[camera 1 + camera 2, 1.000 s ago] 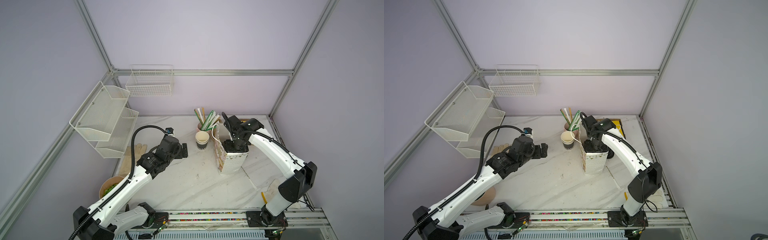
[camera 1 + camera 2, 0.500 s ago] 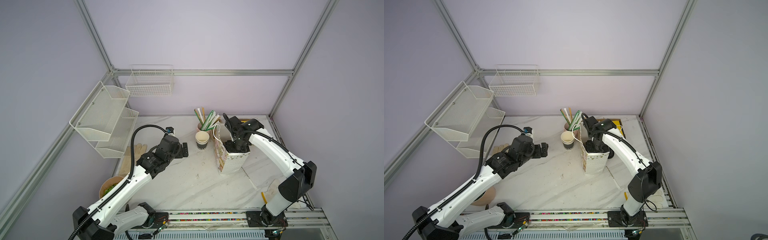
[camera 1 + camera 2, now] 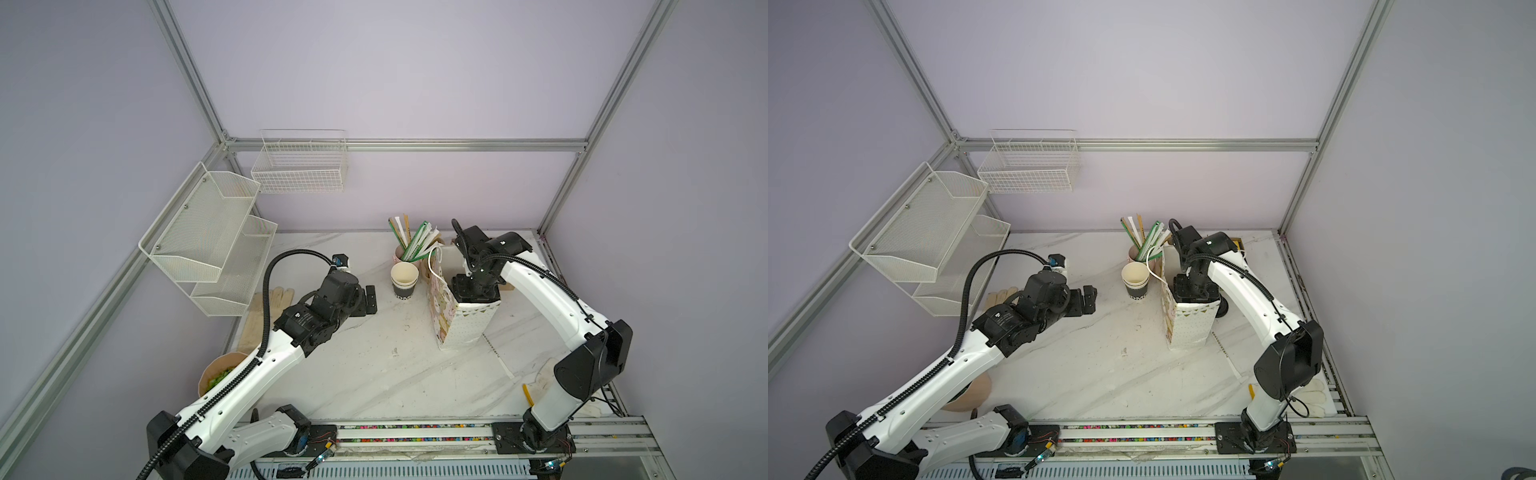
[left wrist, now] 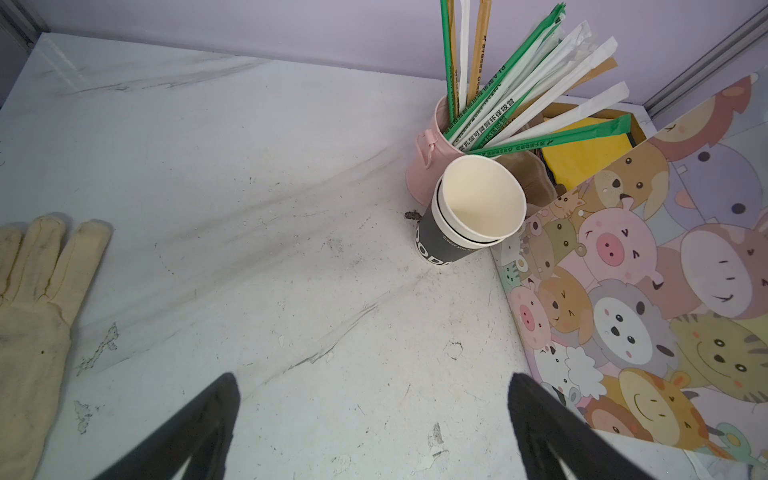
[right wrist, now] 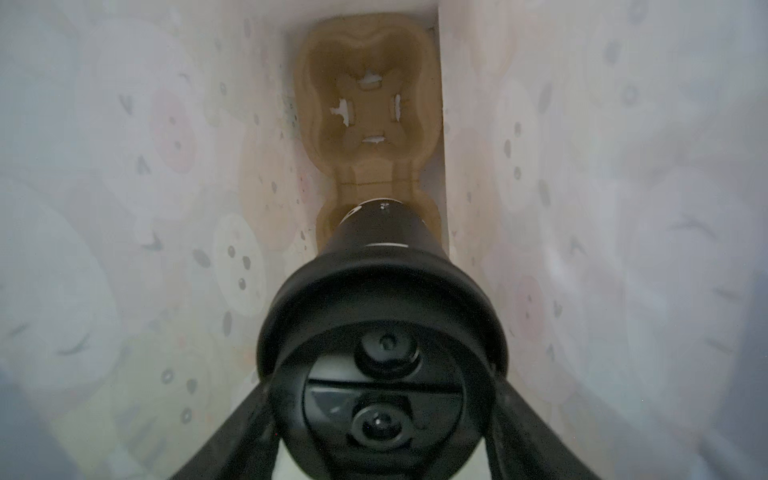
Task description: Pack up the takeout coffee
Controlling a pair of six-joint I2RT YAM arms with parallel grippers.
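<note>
Here, the coffee cup (image 5: 382, 257) is pinched by the fingers (image 5: 232, 436) of the right gripper (image 5: 382, 395), inside the bag (image 5: 124, 208).
It should be lowered upright into the tray (image 5: 370, 112) socket beneath those fingers; the left gripper (image 4: 372, 386) is spread, empty.

Figure: you see two arms, with white shells on the left arm (image 3: 266, 365) and right arm (image 3: 540, 291), black joint housings, and a ribbed black cable (image 3: 269, 286) looping behind the left tool (image 3: 368, 300), whose fingers (image 4: 195, 432) are black and tapered.
</note>
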